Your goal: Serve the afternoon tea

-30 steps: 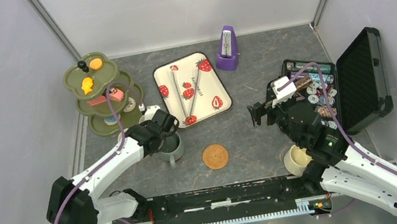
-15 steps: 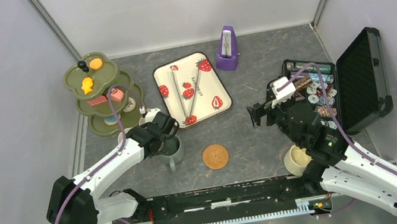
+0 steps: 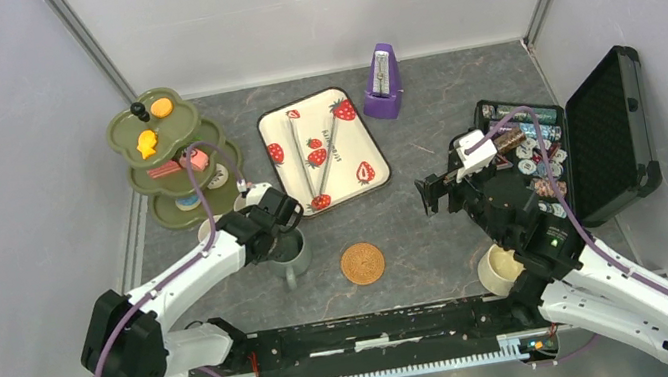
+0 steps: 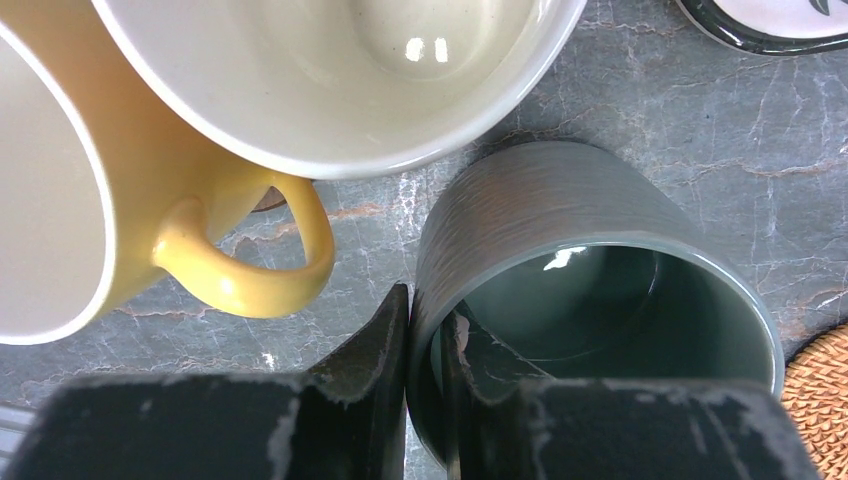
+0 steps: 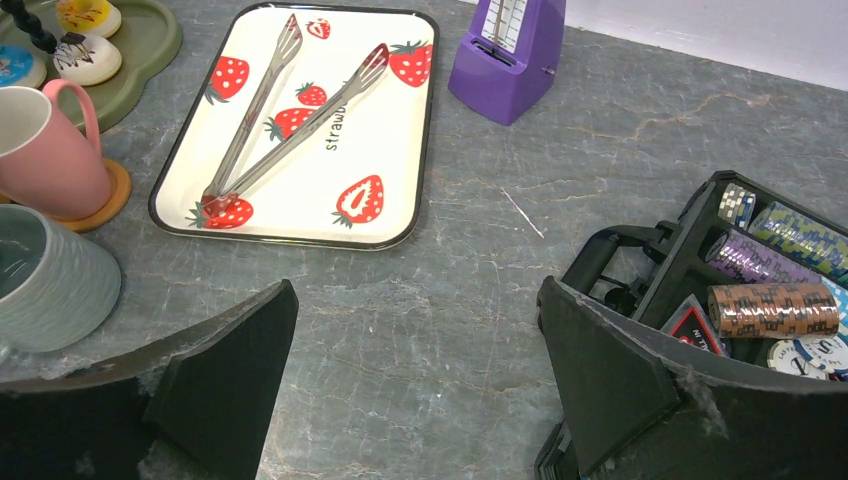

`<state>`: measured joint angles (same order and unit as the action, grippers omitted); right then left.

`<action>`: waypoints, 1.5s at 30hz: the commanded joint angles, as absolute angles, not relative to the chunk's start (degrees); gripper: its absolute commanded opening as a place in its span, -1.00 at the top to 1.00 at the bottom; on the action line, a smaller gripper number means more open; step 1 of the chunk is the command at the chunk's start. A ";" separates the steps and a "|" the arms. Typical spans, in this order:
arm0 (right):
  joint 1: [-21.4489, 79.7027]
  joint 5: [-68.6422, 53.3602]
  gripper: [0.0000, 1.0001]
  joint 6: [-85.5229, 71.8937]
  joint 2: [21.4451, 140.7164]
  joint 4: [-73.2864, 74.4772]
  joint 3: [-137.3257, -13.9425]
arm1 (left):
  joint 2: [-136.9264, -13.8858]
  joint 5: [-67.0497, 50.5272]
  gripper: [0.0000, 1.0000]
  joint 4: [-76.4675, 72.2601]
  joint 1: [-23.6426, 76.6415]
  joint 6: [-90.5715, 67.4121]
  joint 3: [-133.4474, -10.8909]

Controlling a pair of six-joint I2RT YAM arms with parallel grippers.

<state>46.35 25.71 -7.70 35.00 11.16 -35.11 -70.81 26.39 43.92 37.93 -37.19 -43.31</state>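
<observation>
My left gripper is shut on the rim of the grey-green mug, one finger inside and one outside. The mug stands upright on the table, left of a woven round coaster. A yellow mug and a pale-lined mug stand close beside it. The pink mug sits on a brown coaster. A cream mug stands near the right arm's base. The olive tiered stand carries pastries. My right gripper hangs open above bare table.
A strawberry-print tray with metal tongs lies at centre back. The purple metronome stands by its back right corner. An open black case of chips sits at the right.
The left arm's elbow has edged slightly to the right. The grey-green mug and the right arm look unmoved.
</observation>
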 commanded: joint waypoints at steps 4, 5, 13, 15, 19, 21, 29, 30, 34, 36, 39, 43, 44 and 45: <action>46.32 25.53 -0.96 -8.50 35.17 8.95 -34.85 | -70.70 29.20 0.71 41.64 37.71 -39.68 -43.90; 46.32 25.62 -0.96 -8.50 35.21 8.90 -34.83 | -70.62 29.49 0.67 42.04 37.71 -39.64 -43.86; 46.32 25.16 -0.96 -8.78 35.62 8.79 -34.92 | -69.82 31.03 0.29 43.73 37.64 -40.48 -44.54; 46.36 24.92 -0.96 -8.76 35.81 8.79 -34.85 | -69.49 31.26 0.21 44.07 37.63 -40.57 -44.75; 46.38 22.90 -0.96 -8.02 37.67 9.58 -35.06 | -68.36 30.90 0.12 45.77 37.62 -40.44 -46.29; 46.27 21.15 -0.96 -7.74 39.52 10.56 -35.37 | -67.05 30.56 0.07 47.19 37.62 -40.31 -47.87; 46.33 6.00 -0.96 -10.21 52.99 9.86 -33.39 | -59.08 25.56 -0.32 48.90 37.62 -37.37 -53.94; 46.36 3.48 -0.96 -10.85 55.10 9.30 -33.03 | -58.00 24.68 -0.36 48.43 37.62 -36.89 -54.26; 46.36 -6.82 -0.96 -15.62 64.12 3.01 -30.62 | -54.54 21.30 -0.51 46.32 37.69 -35.49 -54.58; 46.42 -10.82 -0.95 -17.86 67.70 -1.41 -29.36 | -53.60 20.31 -0.54 45.65 37.62 -35.09 -54.67; 46.58 -13.97 -0.82 -19.24 70.90 -5.94 -28.58 | -52.84 19.54 -0.56 45.14 37.66 -34.54 -54.39; 46.89 -14.11 -0.69 -18.34 73.05 -7.72 -28.72 | -52.60 19.11 -0.57 43.96 37.62 -34.23 -52.23; 46.85 -14.13 -0.65 -17.95 73.83 -7.73 -28.82 | -52.73 18.77 -0.57 43.58 37.63 -34.22 -51.77; 46.91 -14.01 -0.60 -17.66 74.58 -7.82 -28.83 | -52.86 18.23 -0.57 43.13 37.62 -34.31 -51.50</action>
<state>46.50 -11.25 -17.39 72.79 -1.87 -28.18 -53.36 20.32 46.24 37.93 -36.56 -52.64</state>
